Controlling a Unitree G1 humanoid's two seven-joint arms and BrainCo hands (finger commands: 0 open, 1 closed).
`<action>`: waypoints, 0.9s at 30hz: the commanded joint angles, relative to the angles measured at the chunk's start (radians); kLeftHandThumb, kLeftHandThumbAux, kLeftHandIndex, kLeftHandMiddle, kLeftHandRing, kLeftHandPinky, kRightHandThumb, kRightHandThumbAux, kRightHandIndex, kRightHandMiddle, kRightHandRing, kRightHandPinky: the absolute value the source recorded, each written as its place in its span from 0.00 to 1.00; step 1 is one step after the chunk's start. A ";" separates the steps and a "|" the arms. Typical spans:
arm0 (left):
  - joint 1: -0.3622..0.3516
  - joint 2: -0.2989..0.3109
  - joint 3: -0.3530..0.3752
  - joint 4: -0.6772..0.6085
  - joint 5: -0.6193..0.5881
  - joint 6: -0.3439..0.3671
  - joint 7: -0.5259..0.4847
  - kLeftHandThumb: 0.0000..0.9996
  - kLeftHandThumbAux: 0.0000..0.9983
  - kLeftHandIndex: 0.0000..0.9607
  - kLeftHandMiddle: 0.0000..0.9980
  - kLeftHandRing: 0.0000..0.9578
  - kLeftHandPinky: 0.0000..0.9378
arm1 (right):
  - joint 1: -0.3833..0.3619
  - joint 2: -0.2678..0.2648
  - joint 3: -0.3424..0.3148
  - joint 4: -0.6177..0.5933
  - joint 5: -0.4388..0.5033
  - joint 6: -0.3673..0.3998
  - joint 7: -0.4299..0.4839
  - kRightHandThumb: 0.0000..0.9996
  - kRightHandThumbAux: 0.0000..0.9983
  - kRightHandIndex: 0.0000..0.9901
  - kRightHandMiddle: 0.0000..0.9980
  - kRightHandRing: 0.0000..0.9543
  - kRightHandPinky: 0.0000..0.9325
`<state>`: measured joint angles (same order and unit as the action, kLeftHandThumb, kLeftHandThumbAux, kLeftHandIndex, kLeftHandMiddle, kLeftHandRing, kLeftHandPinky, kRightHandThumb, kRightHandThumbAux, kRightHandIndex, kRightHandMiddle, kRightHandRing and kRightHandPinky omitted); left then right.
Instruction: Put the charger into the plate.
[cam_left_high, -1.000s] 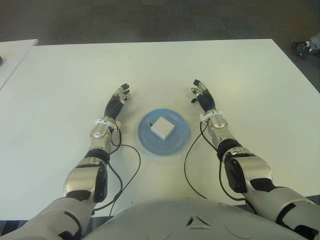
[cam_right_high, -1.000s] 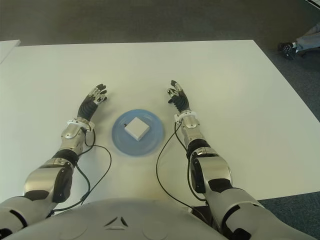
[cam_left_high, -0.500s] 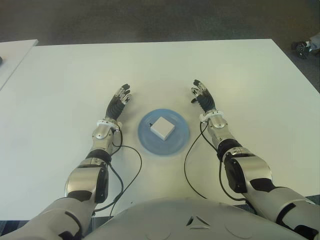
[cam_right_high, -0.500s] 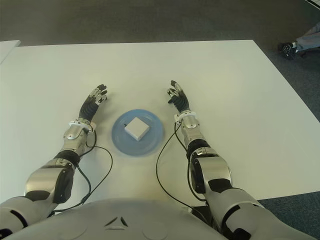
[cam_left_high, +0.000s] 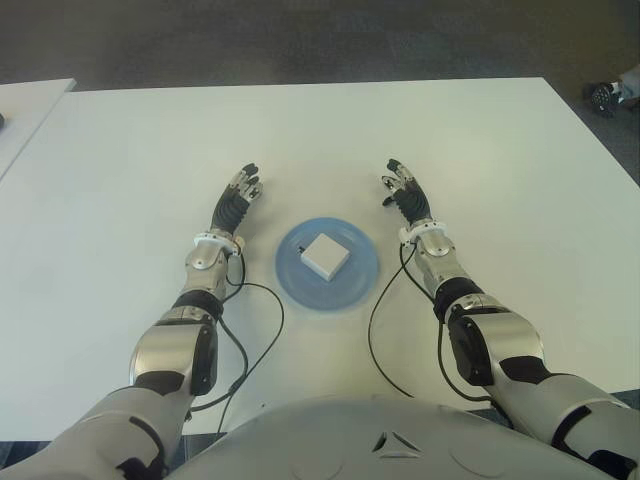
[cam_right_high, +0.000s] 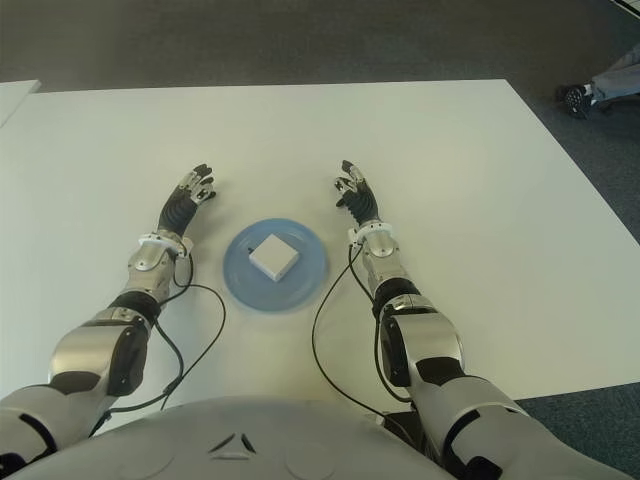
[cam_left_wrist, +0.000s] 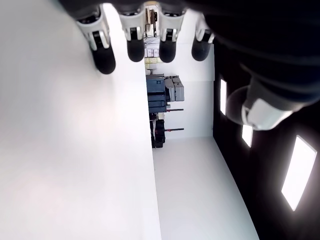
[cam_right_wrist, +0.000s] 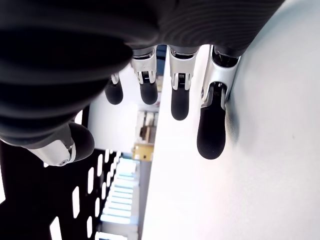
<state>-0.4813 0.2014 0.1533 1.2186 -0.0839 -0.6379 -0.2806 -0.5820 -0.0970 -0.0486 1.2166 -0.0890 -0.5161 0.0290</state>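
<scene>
A white square charger (cam_left_high: 326, 256) lies inside the blue plate (cam_left_high: 355, 285) at the middle of the white table (cam_left_high: 320, 140). My left hand (cam_left_high: 239, 192) shows to the left of the plate, fingers stretched out and holding nothing. My right hand (cam_left_high: 400, 189) shows to the right of the plate, fingers also spread and empty. In the left wrist view the fingertips (cam_left_wrist: 106, 59) hang beside the bare table. In the right wrist view the fingertips (cam_right_wrist: 212, 134) are close to the tabletop.
Black cables (cam_left_high: 380, 330) run from both wrists across the table toward my body. Another white table's edge (cam_left_high: 25, 105) shows at the far left. A person's shoe (cam_left_high: 610, 95) is on the dark floor at the far right.
My left forearm has shifted slightly toward the plate, and the hand has turned a little. The right hand, plate and charger have not moved.
</scene>
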 joint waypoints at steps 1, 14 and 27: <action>0.010 -0.002 0.005 0.032 0.013 0.044 0.018 0.01 0.49 0.00 0.00 0.00 0.00 | 0.094 0.010 0.004 0.079 -0.006 0.105 0.020 0.06 0.44 0.00 0.08 0.16 0.11; -0.003 -0.007 0.016 0.044 0.005 0.063 0.014 0.02 0.49 0.00 0.00 0.00 0.00 | 0.094 0.004 0.004 0.083 -0.007 0.092 0.038 0.05 0.42 0.00 0.11 0.15 0.07; -0.003 -0.007 0.024 0.048 0.007 0.067 -0.004 0.01 0.50 0.00 0.00 0.00 0.00 | 0.101 0.003 0.010 0.083 -0.020 0.072 -0.001 0.03 0.51 0.00 0.01 0.01 0.01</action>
<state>-0.5043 0.2005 0.1779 1.2365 -0.0868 -0.6103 -0.2743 -0.5843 -0.1016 -0.0475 1.2197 -0.0915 -0.5165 0.0332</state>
